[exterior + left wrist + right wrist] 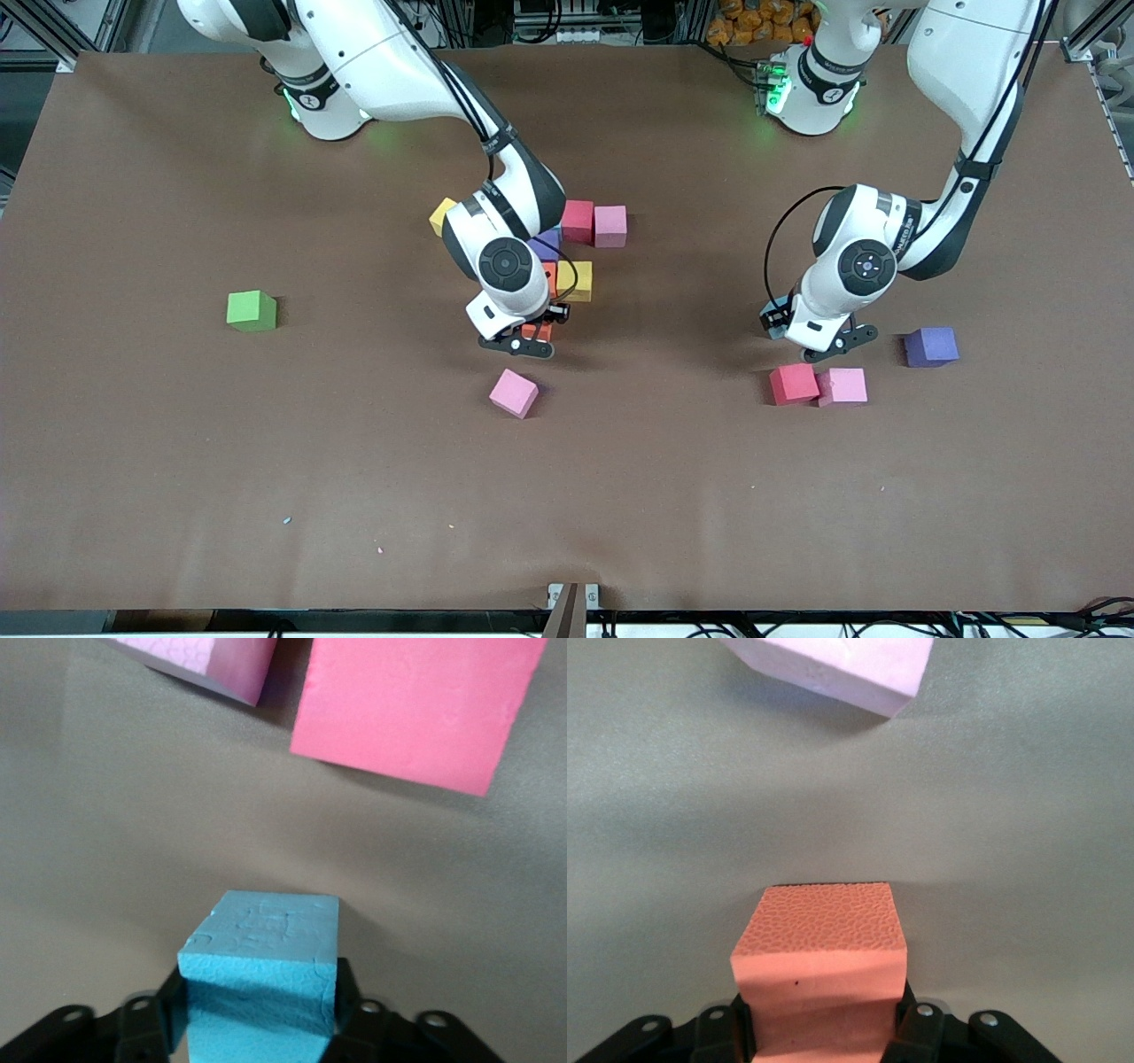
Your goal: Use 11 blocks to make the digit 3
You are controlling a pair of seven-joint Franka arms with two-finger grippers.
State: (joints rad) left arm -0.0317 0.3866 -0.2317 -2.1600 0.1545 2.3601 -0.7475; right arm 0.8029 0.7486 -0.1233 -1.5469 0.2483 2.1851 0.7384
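Left gripper [257, 1028] closing on a blue block [261, 970], just above the worktop [266, 461] near a red block [793, 384] touching a pink block [842, 386]. Right gripper [822, 1032] grasping an orange block [819, 979] beside the half-built cluster [585, 257] mid-worktop.

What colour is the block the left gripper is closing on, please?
Light blue; the block shows best in the left wrist view.

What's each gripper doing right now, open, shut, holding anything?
Left gripper: closing on a light blue foam cube.
Right gripper: shut on an orange foam cube.
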